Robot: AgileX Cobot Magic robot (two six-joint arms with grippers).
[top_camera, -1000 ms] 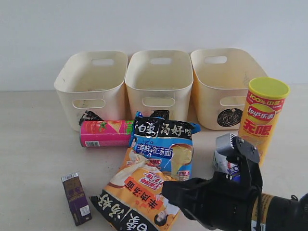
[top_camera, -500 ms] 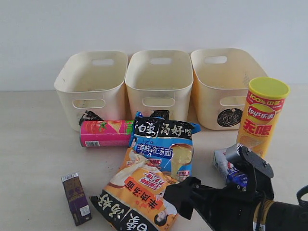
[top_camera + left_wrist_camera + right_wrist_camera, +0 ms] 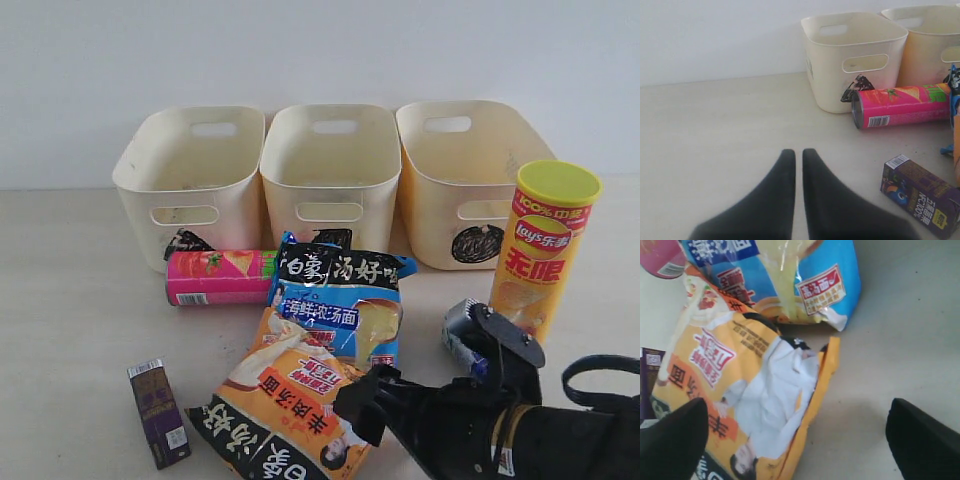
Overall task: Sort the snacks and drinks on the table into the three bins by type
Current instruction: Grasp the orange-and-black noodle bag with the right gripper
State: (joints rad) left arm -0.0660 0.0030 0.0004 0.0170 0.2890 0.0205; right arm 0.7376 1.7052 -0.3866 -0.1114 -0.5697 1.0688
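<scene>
Orange packet beneath right tool

Looks like a robotics lab test bench: a pale tabletop against a plain white wall, three identical cream bins scribbled in black, and packaged snacks laid out before them

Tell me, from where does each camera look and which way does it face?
Exterior view: likely on the robot's side of the table, facing three cream plastic tubs at the white wall; the right arm shows low.
Left wrist view: low over the table, facing the lying pink chip tube; the shut left gripper shows.
Right wrist view: looks down on the crinkly orange-black noodle packet; the open right gripper shows.
Shared: exterior and left wrist views both show the pink tube.
</scene>
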